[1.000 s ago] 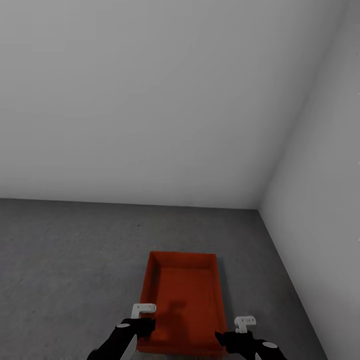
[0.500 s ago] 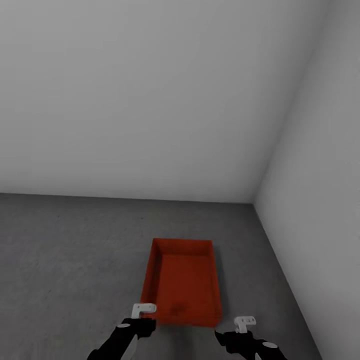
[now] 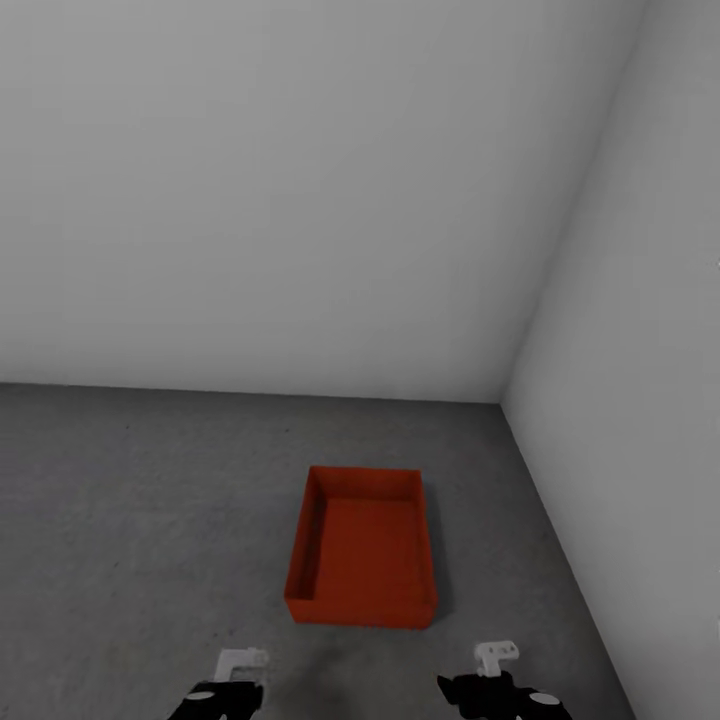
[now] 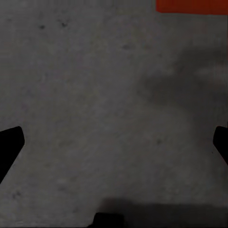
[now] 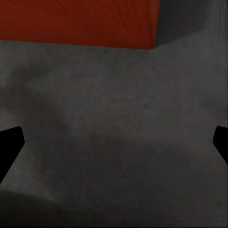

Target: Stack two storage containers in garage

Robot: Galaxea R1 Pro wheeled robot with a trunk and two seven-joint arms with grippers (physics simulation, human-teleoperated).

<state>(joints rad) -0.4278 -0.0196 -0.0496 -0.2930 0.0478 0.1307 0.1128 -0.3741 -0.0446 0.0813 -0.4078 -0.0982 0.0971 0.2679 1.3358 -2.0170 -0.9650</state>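
Observation:
One orange-red storage container (image 3: pixel 362 548), open-topped and empty, sits flat on the dark grey concrete floor (image 3: pixel 150 500) of the garage, close to the corner of two pale walls. The second container is out of view. My left gripper (image 3: pixel 235 685) and right gripper (image 3: pixel 497 678) hang at the near side of the box, a short gap away from its front wall. In the left wrist view the gripper (image 4: pixel 114 147) is open over bare floor, with a strip of the container (image 4: pixel 190 5) at the edge. The right gripper (image 5: pixel 114 147) is open too, with the container's wall (image 5: pixel 76 21) ahead of it.
A plain pale grey back wall (image 3: pixel 300 200) meets a side wall (image 3: pixel 630 400) just right of the box. Concrete floor stretches away to the left of the container.
Both grippers, which stood at the container's near wall a second ago, have drawn back from it. The view has shifted back too, and the box stays on the floor.

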